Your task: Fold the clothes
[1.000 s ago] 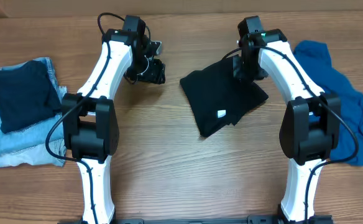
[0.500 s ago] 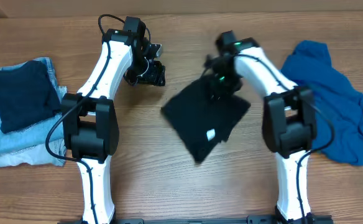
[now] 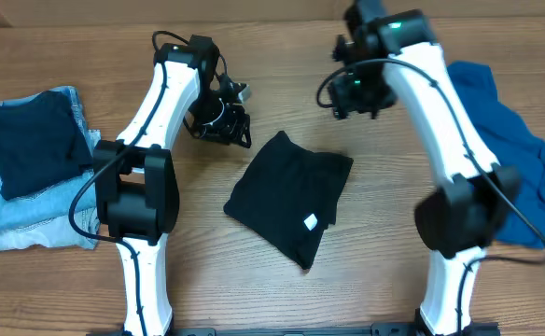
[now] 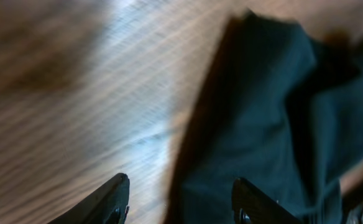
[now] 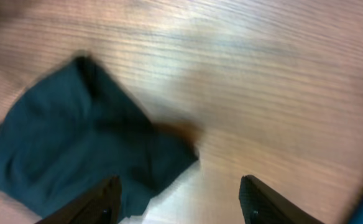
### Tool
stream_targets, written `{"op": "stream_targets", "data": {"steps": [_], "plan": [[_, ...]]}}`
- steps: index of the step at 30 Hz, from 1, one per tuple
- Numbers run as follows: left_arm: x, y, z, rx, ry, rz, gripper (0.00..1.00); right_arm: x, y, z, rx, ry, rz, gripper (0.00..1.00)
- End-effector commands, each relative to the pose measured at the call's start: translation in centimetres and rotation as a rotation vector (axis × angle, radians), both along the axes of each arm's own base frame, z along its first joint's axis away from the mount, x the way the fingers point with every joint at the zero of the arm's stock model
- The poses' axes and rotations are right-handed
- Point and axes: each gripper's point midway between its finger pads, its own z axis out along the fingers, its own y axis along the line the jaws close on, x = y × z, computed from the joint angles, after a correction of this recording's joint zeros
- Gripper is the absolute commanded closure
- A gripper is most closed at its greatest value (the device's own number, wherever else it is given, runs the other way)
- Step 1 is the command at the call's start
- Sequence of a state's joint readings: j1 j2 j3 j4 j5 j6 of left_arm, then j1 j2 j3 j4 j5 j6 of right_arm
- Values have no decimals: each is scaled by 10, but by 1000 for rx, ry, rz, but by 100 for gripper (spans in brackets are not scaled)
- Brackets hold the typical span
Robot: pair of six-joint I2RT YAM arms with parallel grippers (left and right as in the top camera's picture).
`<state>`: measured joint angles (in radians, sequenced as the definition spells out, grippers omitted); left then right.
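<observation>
You are seeing black shirt (image 3: 286, 198) lying folded mid-table; left gripper (image 4: 181, 204) hovering at its far-left edge, spread; right gripper (image 5: 181, 202) spread, empty.

Shirt (image 3: 286, 196) ctr, jeans (image 3: 20, 229) L, loose garment (image 3: 520, 149) R.

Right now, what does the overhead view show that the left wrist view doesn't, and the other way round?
Only overhead: the teal-blue garment at the right, the jeans pile at the left, and the white tag on the black garment. Only left wrist: the left gripper close up, open and empty, with the black garment's edge beneath it. Both: the black garment and the wooden table.
</observation>
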<state>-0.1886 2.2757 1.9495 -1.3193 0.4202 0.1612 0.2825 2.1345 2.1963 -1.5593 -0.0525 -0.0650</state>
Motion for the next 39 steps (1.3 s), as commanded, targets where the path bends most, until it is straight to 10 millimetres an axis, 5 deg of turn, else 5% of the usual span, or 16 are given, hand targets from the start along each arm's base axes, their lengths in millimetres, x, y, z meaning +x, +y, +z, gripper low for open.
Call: {"op": "stream_targets", "data": {"steps": [1,11,15,19,23,25,26,29,37,39], "plan": [[-8,-30,21,-85,-78,-174,43,-34,-8,10,-11,105,-18,48],[-3,-40,2,56,-144,-247,39,-84,18,-93,28,339,34,43],[0,-41,1,55,-154,-243,38,-100,32,-116,7,357,93,41],[-2,-41,-3,55,-136,-232,38,-94,35,-137,6,304,101,42],[-7,-41,-9,55,-115,-230,37,-86,23,-140,-67,265,93,52],[-10,-40,-14,57,-104,-229,34,-81,18,-141,-99,243,74,88],[-12,-41,-16,52,-98,-231,34,-78,14,-141,-121,231,68,92],[-17,-44,-23,53,-85,-241,31,-68,-3,-141,-224,178,8,93],[-18,-56,-23,48,-102,-256,30,-60,0,-142,-214,144,-12,93],[-16,-60,-23,46,-115,-256,36,-60,0,-142,-214,145,-12,93]]}}
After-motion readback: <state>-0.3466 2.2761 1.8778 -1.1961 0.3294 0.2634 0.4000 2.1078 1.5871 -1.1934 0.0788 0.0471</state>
